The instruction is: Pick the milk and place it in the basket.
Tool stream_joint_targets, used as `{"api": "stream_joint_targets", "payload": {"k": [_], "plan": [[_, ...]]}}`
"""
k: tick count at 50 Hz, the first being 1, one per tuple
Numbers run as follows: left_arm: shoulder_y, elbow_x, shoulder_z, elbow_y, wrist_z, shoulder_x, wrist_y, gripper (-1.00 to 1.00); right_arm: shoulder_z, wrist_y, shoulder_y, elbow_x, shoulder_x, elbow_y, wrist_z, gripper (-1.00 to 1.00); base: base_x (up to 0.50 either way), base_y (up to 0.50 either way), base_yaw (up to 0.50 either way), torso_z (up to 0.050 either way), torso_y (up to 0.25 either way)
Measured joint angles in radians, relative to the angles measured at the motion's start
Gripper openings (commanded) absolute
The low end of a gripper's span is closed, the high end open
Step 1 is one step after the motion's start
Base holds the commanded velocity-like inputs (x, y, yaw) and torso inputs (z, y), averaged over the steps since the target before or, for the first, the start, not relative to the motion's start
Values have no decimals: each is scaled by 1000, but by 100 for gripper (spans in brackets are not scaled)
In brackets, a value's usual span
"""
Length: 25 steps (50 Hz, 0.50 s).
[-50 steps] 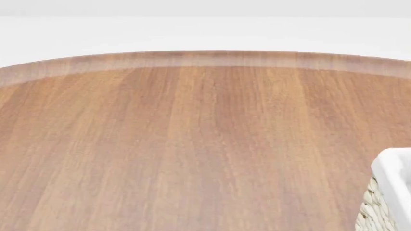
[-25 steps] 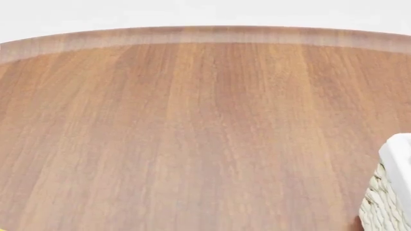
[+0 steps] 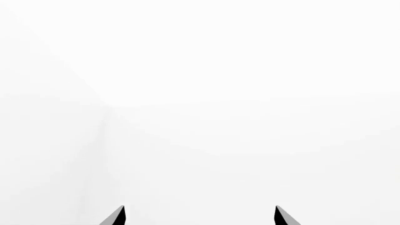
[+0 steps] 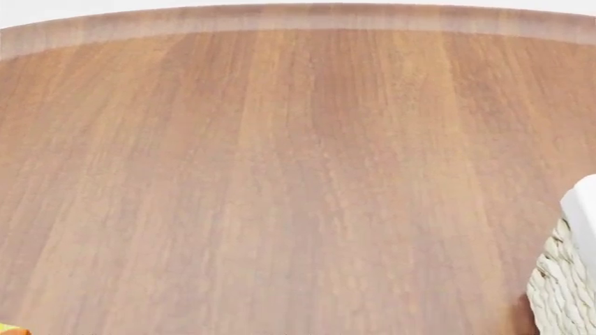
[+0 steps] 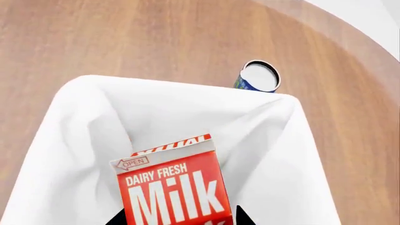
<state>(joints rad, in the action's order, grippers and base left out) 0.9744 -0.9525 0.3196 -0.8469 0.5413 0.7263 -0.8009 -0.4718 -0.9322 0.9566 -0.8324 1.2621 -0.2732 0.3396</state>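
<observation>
In the right wrist view the milk (image 5: 172, 187), a carton with a red top and white "DAIRY FRESH Milk" lettering, sits between the two dark fingertips of my right gripper (image 5: 180, 218). The jaws stand close against its sides. The carton hangs over the inside of the basket (image 5: 81, 122), whose white cloth liner fills most of that view. In the head view only a corner of the basket (image 4: 563, 286) shows at the right edge, woven wicker under a white rim. My left gripper (image 3: 200, 216) is open and empty against a plain white background. Neither arm shows in the head view.
A blue can with a white top (image 5: 257, 77) stands on the brown wooden table (image 5: 156, 37) just beyond the basket's far rim. The round table's (image 4: 279, 174) far edge runs along the top of the head view. A small orange scrap (image 4: 10, 329) shows at its bottom left corner.
The head view has tilted downward: the table's far edge has risen to the top of the picture and the basket corner has slid toward the right edge. An orange scrap has appeared bottom left.
</observation>
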Motion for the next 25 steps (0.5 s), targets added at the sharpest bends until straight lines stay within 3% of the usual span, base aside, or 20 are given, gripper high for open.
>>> {"api": "stream_joint_targets", "payload": {"k": [21,25], "plan": [[1,18,-12,0,-5,3,18,100,10,3,-25,-14,12,3,-9,-100,0,0,0,0,1],[0,26,-17,-3,-9,6,23,100,16,6,-31,-19,18,4,-14,-100,0,0,0,0,-227]]}}
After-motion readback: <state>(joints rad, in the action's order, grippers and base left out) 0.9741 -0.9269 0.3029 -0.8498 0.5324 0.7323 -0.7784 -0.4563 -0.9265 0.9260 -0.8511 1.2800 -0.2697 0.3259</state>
